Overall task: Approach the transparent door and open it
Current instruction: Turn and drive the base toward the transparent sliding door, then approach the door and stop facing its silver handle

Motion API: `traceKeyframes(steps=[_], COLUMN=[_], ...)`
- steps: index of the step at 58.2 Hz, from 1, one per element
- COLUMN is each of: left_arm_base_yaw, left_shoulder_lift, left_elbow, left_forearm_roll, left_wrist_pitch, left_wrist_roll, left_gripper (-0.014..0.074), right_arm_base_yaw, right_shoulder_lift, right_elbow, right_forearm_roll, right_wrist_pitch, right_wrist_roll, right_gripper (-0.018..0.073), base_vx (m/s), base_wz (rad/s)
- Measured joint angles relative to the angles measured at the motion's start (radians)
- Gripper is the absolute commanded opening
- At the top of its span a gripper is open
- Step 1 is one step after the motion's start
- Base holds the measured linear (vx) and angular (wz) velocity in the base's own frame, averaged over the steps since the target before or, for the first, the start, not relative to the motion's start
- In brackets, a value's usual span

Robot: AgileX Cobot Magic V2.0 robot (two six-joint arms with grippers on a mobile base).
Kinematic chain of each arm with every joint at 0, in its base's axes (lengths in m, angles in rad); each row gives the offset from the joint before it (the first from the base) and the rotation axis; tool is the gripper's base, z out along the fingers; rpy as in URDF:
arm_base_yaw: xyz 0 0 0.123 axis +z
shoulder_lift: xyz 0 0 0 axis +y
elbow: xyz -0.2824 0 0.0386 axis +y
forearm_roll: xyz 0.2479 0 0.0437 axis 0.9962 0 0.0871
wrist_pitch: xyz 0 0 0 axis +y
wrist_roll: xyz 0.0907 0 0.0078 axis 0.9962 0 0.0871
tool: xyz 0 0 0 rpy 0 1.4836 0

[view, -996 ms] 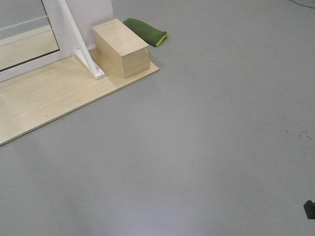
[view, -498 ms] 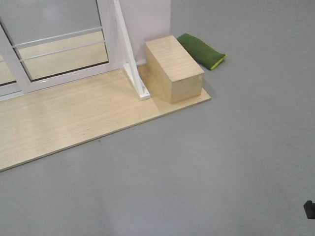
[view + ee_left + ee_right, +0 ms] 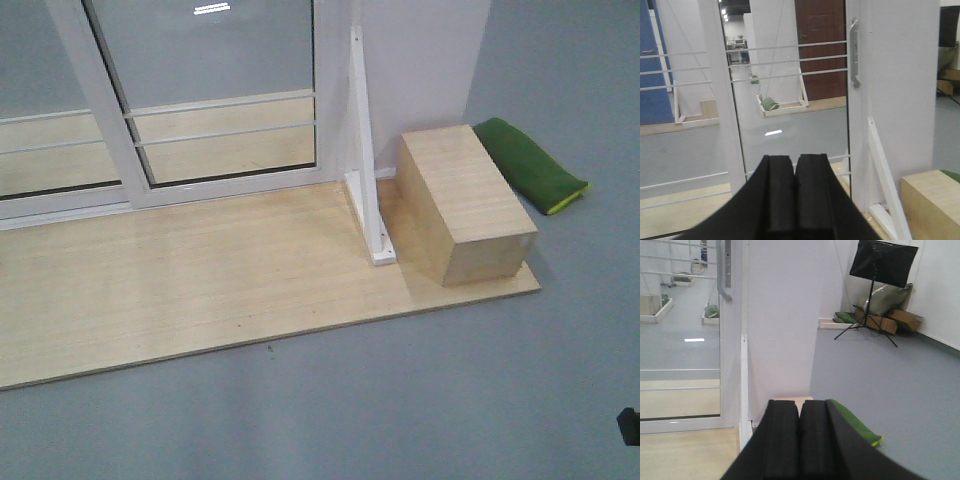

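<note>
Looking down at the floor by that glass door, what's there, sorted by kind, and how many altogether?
Glass panels: 2, the door and its neighbour
Wooden box: 1
Green cushion: 1
White brace: 1
Wooden platform: 1
Total: 6

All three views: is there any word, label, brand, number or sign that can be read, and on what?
None. The transparent door, its pull handle, the wooden box, the green cushion and the black music stand show no readable text.
</note>
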Motion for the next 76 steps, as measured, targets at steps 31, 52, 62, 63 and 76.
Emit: traceKeyframes(steps=[31,52,62,63,76], left_arm_base_yaw=[0.000,0.000,0.000,0.000,0.000], left_shoulder_lift=[0.000,0.000,0.000,0.000,0.000], left_elbow=[0.000,0.000,0.000,0.000,0.000], left_forearm_roll=[0.000,0.000,0.000,0.000,0.000], left_wrist_pitch=[0.000,0.000,0.000,0.000,0.000], left_wrist_roll=[0.000,0.000,0.000,0.000,0.000], left_gripper=[-0.0006,-0.0006,-0.0006,-0.0006,-0.0006], right_arm_base_yaw=[0.000,0.000,0.000,0.000,0.000], right_shoulder_lift=[0.000,0.000,0.000,0.000,0.000], right_elbow=[0.000,0.000,0.000,0.000,0.000], right_forearm_roll=[0.000,0.000,0.000,0.000,0.000], right_wrist_pitch=[0.000,0.000,0.000,0.000,0.000], right_wrist_roll=[0.000,0.000,0.000,0.000,0.000], right_gripper=[-0.0007,-0.0007,-0.0007,-0.0007,-0.0007], base_vx=[0.45,0.40,0.37,0.36,0.35], base_wz=[0.26,0.06,0.00,0.00,0.01])
